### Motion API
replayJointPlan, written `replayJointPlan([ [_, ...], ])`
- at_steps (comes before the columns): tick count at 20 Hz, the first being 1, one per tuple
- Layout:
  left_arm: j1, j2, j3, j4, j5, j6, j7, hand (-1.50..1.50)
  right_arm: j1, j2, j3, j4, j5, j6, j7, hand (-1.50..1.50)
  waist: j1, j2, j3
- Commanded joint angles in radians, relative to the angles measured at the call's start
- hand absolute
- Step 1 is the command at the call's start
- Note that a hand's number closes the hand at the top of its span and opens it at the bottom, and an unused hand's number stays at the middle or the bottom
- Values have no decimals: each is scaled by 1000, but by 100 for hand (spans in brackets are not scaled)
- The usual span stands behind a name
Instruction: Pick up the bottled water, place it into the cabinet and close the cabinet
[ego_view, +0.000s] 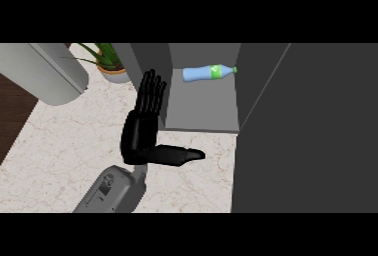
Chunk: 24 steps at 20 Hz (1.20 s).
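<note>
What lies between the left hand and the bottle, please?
In the head view, only the bare grey inside of the cabinet lies between the left hand and the bottle, which lies on its side.

The cabinet shelf lies open in front of the bottled water. The dark door blocks its right side; a potted plant stands left.

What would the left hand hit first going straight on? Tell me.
Probably the cabinet's left wall, just past the left hand; depth is unclear. The bottled water lies right of that line.
</note>
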Motion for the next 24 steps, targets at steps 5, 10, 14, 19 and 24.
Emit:
replayJointPlan([
  [5,354,117,-178,-507,-56,66,132,-150,-38,-97,9,-22,40,84,18,-150,-13,7,-1],
  [10,542,184,-164,-625,-51,32,18,-150,-46,-153,95,-34,125,138,71,150,-18,12,-2],
  [14,699,292,-101,-781,-14,12,13,-150,12,-195,179,-93,174,209,20,150,-19,7,-2],
  [19,876,358,-53,-875,21,-49,-71,-150,0,-189,283,-178,251,189,88,150,-12,5,-4],
  [24,999,385,6,-931,95,-127,-126,-150,-53,-147,373,-225,297,154,199,150,-11,10,-4],
])
